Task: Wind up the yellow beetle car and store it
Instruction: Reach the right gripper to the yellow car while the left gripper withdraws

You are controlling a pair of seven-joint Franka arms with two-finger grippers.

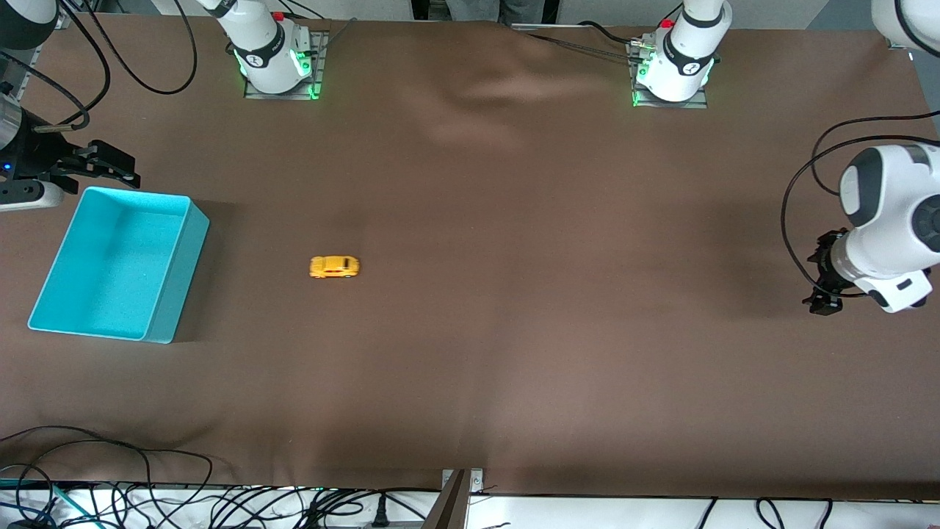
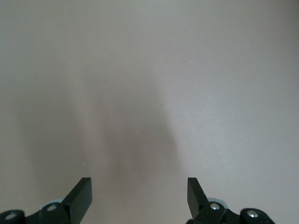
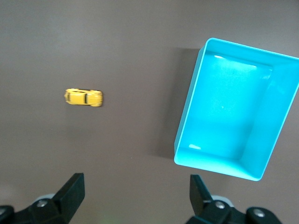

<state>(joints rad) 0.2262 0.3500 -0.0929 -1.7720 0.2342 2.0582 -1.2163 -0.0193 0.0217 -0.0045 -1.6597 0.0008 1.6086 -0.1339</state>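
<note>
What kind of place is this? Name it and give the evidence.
Most likely a robotics lab workbench set up for recording. Two arms are bolted along one edge of a table under a brown cloth, loose cables trail along its edges, and the only props are a yellow beetle car and a turquoise bin.

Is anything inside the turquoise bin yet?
No. The open turquoise rectangular plastic bin shows only its bare floor in the front and right wrist views. The small yellow beetle toy car sits on the brown tablecloth beside it. No part of the floor is covered.
</note>
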